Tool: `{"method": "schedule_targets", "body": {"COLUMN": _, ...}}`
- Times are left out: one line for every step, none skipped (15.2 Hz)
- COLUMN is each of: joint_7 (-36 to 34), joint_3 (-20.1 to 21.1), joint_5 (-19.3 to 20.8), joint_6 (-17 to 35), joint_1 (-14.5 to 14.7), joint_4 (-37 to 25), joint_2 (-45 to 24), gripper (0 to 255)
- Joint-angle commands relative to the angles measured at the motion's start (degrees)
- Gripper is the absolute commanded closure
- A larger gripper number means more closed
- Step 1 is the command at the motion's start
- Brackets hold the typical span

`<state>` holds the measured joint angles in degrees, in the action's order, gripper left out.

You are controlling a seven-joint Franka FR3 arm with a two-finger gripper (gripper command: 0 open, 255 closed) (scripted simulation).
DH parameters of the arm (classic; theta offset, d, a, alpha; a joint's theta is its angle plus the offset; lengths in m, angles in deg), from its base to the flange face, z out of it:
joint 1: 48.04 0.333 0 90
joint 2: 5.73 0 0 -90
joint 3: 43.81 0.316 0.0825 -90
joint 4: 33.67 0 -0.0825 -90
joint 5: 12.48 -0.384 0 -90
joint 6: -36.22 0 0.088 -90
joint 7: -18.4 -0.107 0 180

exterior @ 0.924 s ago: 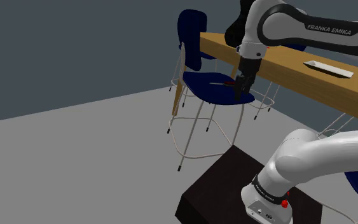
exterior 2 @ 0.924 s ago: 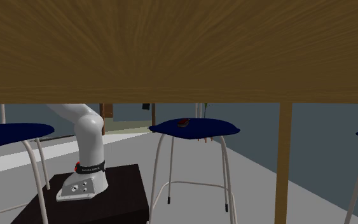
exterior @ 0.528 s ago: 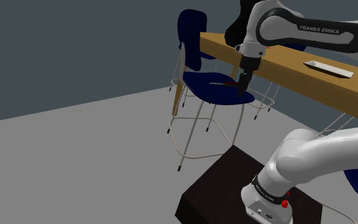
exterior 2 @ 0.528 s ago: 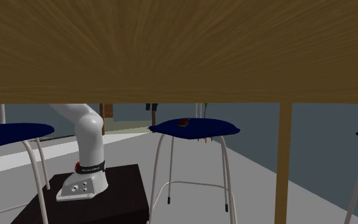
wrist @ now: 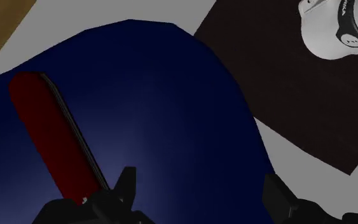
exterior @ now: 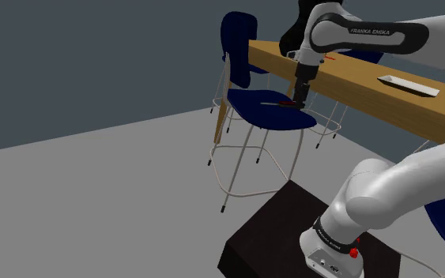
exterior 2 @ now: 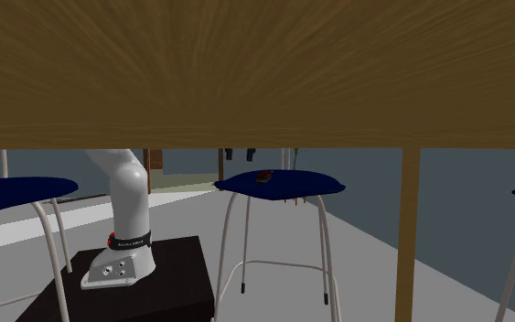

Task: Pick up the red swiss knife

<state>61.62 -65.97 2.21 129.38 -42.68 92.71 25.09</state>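
In the shoulder view the gripper (exterior: 299, 99) hung just above the blue chair seat (exterior: 264, 115). The red swiss knife (exterior: 286, 103) lay flat on that seat, at about 9 o'clock from the fingertips and close beside them. Since 0.9 s ago the hand had moved across above the seat toward the knife, while the knife had stayed put.

In the second exterior view two dark fingertips of the gripper (exterior 2: 240, 153) showed apart below the edge of the wooden table (exterior 2: 246, 73). The knife (exterior 2: 262, 175) sat at about 4 o'clock from them. The tips had shifted toward 3 o'clock, nearer above it.

In the wrist view the gripper (wrist: 203, 191) was open and held nothing. The knife (wrist: 50, 133) lay outside the gap, at about 10 o'clock. Its long axis ran from 11 to 5 o'clock, ending beside one finger. A sideways shift looked necessary.
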Motion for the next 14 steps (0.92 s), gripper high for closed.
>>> {"method": "schedule_targets", "body": {"joint_7": 7.11, "joint_3": -3.08, "joint_5": -0.01, "joint_6": 2.03, "joint_1": 1.5, "joint_4": -2.88, "joint_2": -3.72, "gripper": 0}}
{"method": "schedule_targets", "body": {"joint_7": 10.51, "joint_3": -4.57, "joint_5": -0.32, "joint_6": 2.87, "joint_1": 2.25, "joint_4": -4.49, "joint_2": -5.65, "gripper": 0}}
{"method": "schedule_targets", "body": {"joint_7": 13.96, "joint_3": -6.0, "joint_5": -0.81, "joint_6": 3.67, "joint_1": 2.99, "joint_4": -6.19, "joint_2": -7.67, "gripper": 0}}
{"method": "schedule_targets", "body": {"joint_7": 17.45, "joint_3": -7.42, "joint_5": -1.49, "joint_6": 4.41, "joint_1": 3.72, "joint_4": -7.97, "joint_2": -9.79, "gripper": 0}}
{"method": "schedule_targets", "body": {"joint_7": 20.97, "joint_3": -8.84, "joint_5": -2.33, "joint_6": 5.09, "joint_1": 4.49, "joint_4": -9.83, "joint_2": -11.98, "gripper": 0}}
{"method": "schedule_targets", "body": {"joint_7": 24.54, "joint_3": -10.22, "joint_5": -3.37, "joint_6": 5.69, "joint_1": 5.22, "joint_4": -11.78, "joint_2": -14.27, "gripper": 0}}
{"method": "schedule_targets", "body": {"joint_7": 25.35, "joint_3": -10.46, "joint_5": -3.65, "joint_6": 5.82, "joint_1": 5.32, "joint_4": -12.22, "joint_2": -14.8, "gripper": 0}}
{"method": "schedule_targets", "body": {"joint_7": 25.31, "joint_3": -10.51, "joint_5": -3.61, "joint_6": 6.58, "joint_1": 5.24, "joint_4": -11.44, "joint_2": -14.79, "gripper": 0}}
{"method": "schedule_targets", "body": {"joint_7": 25.27, "joint_3": -10.57, "joint_5": -3.56, "joint_6": 7.35, "joint_1": 5.2, "joint_4": -10.67, "joint_2": -14.8, "gripper": 0}}
{"method": "schedule_targets", "body": {"joint_7": 25.22, "joint_3": -10.65, "joint_5": -3.52, "joint_6": 8.11, "joint_1": 5.16, "joint_4": -9.92, "joint_2": -14.81, "gripper": 0}}
{"method": "schedule_targets", "body": {"joint_7": 25.19, "joint_3": -10.74, "joint_5": -3.48, "joint_6": 8.88, "joint_1": 5.13, "joint_4": -9.18, "joint_2": -14.84, "gripper": 0}}
{"method": "schedule_targets", "body": {"joint_7": 25.16, "joint_3": -10.82, "joint_5": -3.45, "joint_6": 9.65, "joint_1": 5.1, "joint_4": -8.45, "joint_2": -14.88, "gripper": 0}}
{"method": "schedule_targets", "body": {"joint_7": 25.13, "joint_3": -10.91, "joint_5": -3.42, "joint_6": 10.42, "joint_1": 5.07, "joint_4": -7.73, "joint_2": -14.94, "gripper": 0}}
{"method": "schedule_targets", "body": {"joint_7": 25.1, "joint_3": -11.07, "joint_5": -3.38, "joint_6": 11.64, "joint_1": 5.02, "joint_4": -6.63, "joint_2": -15.06, "gripper": 0}}
